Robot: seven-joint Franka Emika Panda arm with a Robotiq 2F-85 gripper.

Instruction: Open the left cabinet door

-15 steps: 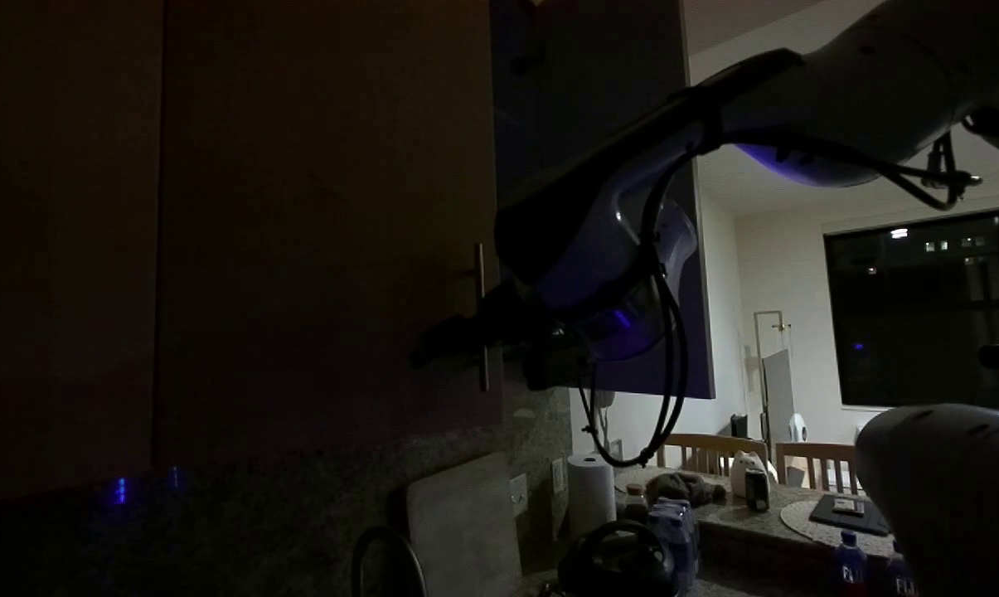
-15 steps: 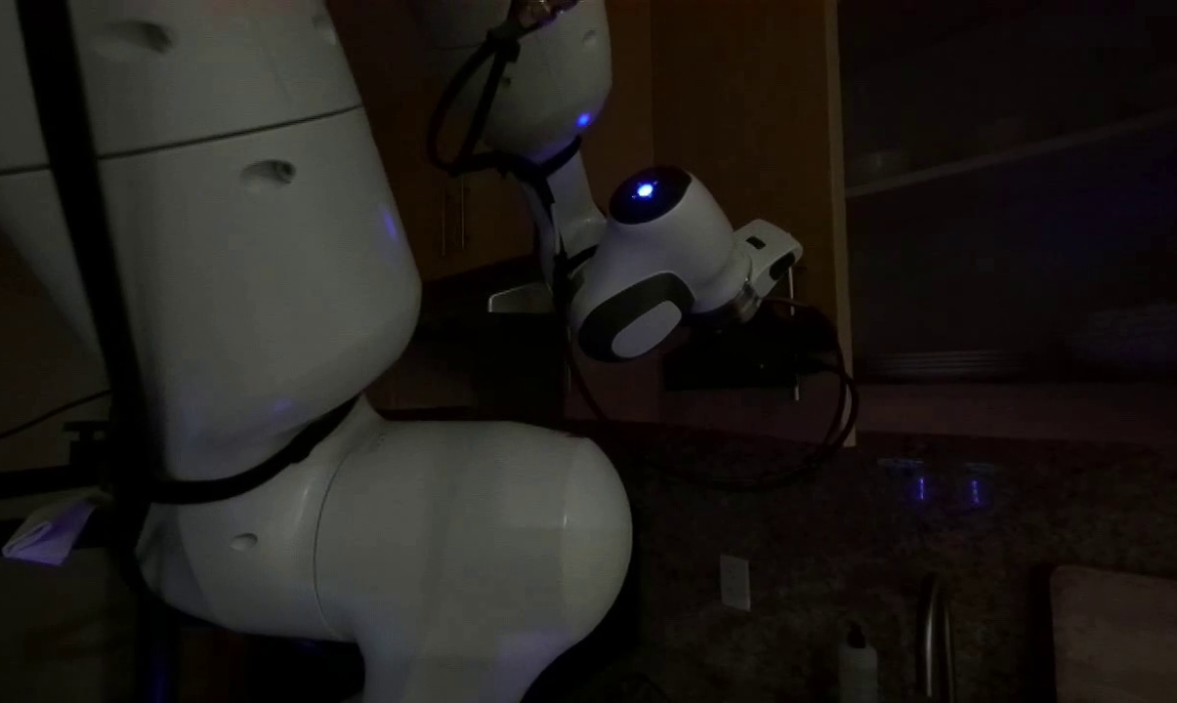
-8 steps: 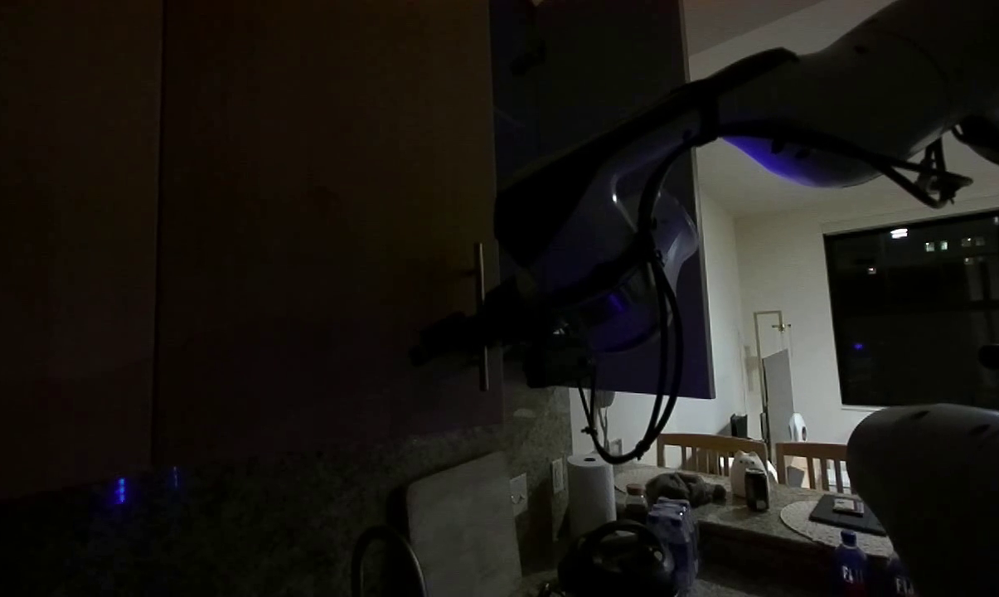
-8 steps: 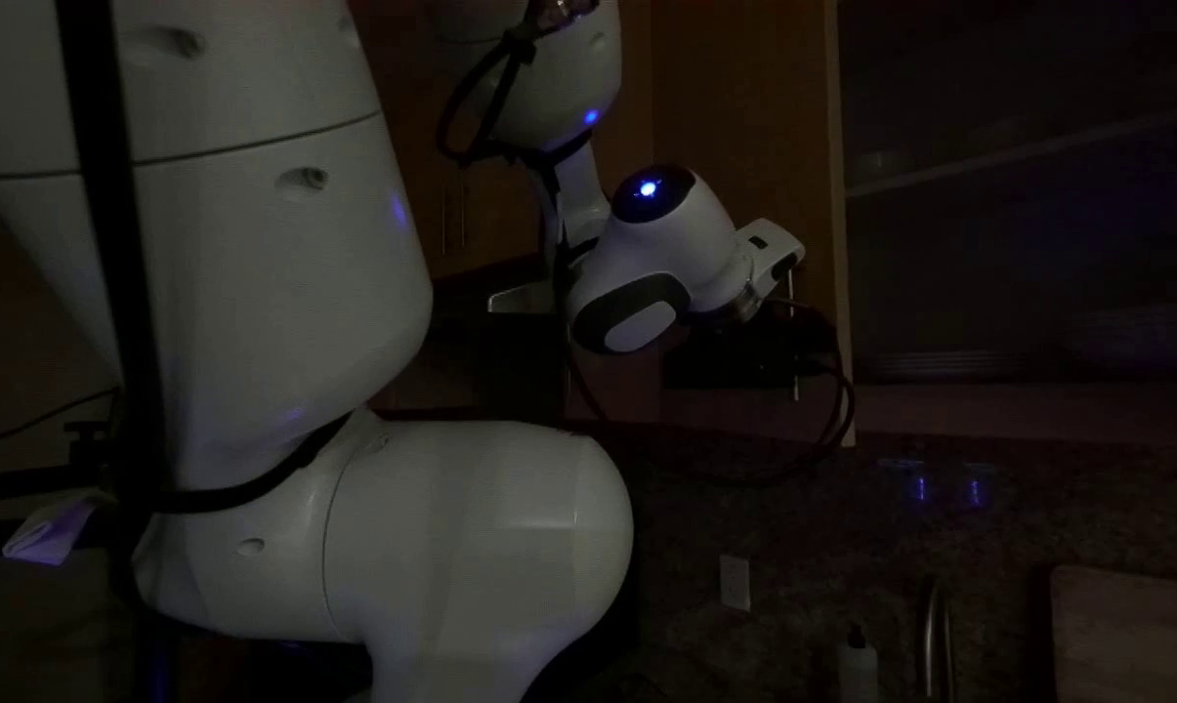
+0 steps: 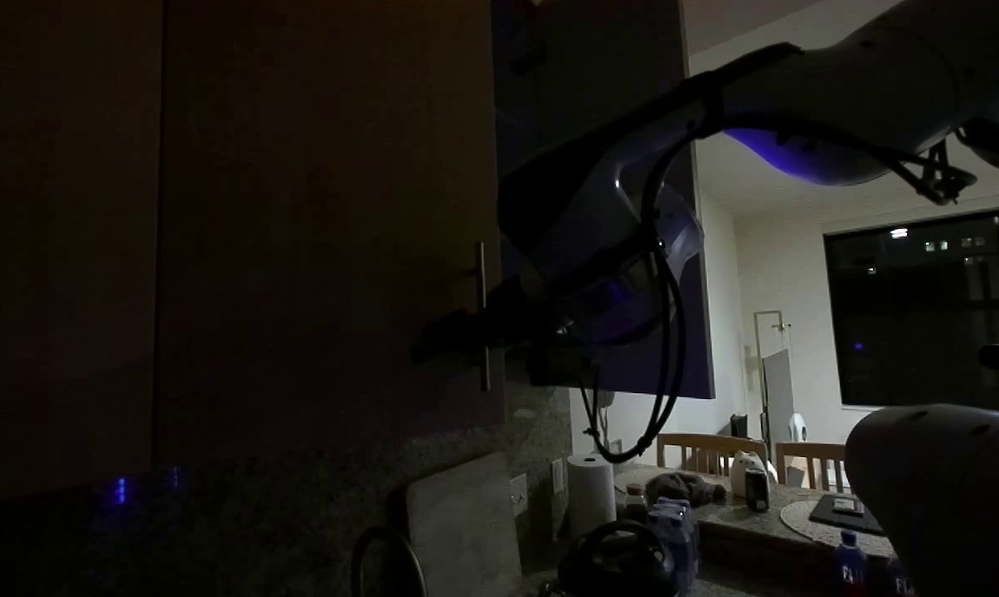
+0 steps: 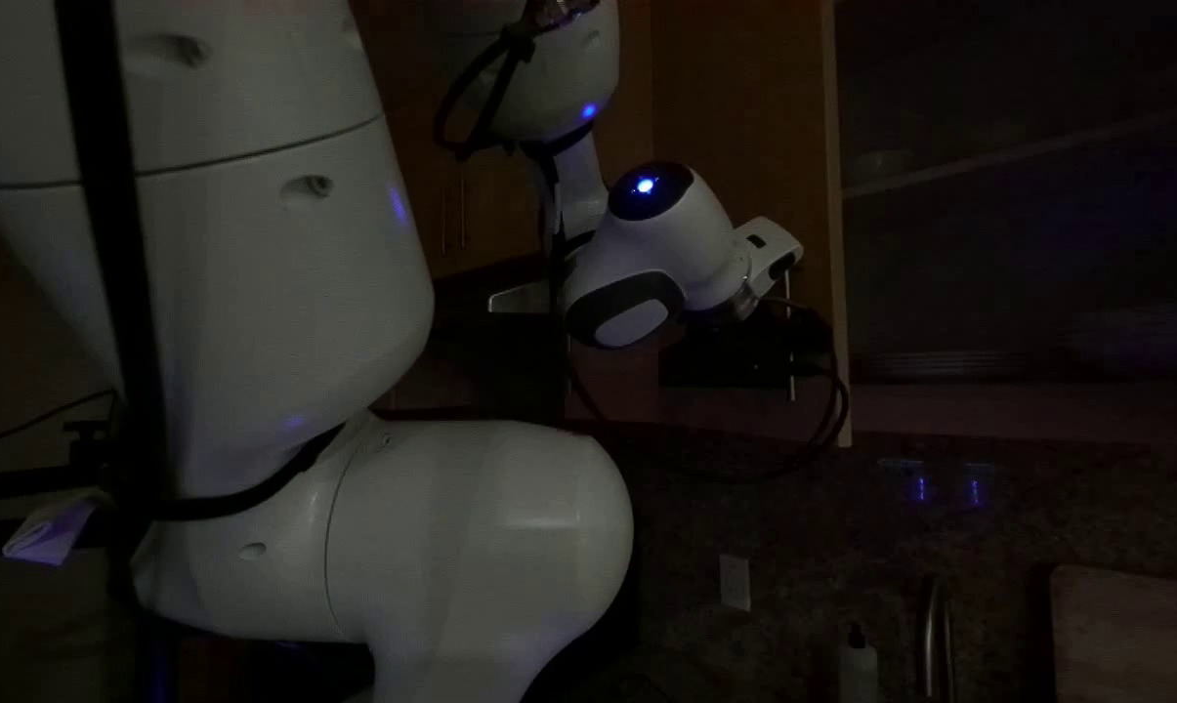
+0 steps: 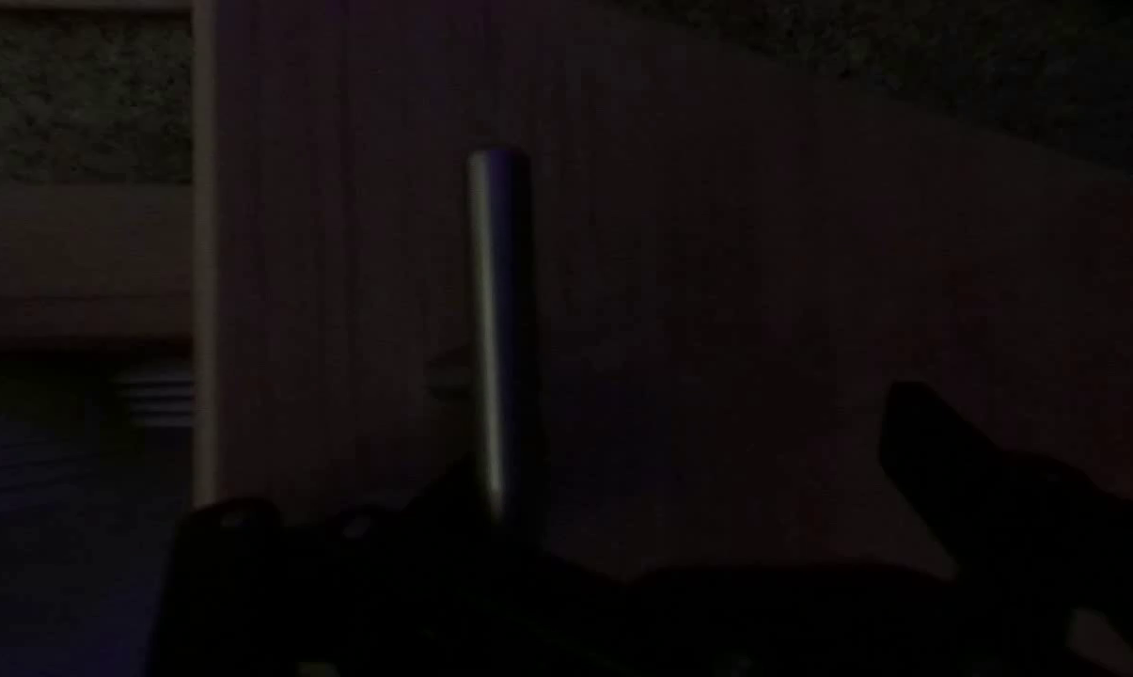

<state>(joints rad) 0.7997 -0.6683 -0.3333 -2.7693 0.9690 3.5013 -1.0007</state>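
Two fingers of gripper are held spread, nothing clamped, at silver handle of left cabinet door, presumably so that door can be swung outward; contact behind handle cannot be told in dark. Door, beside shelved compartment, is judged slightly ajar.

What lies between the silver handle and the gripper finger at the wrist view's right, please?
The wrist view shows a gap between handle and finger, only bare left cabinet door behind.
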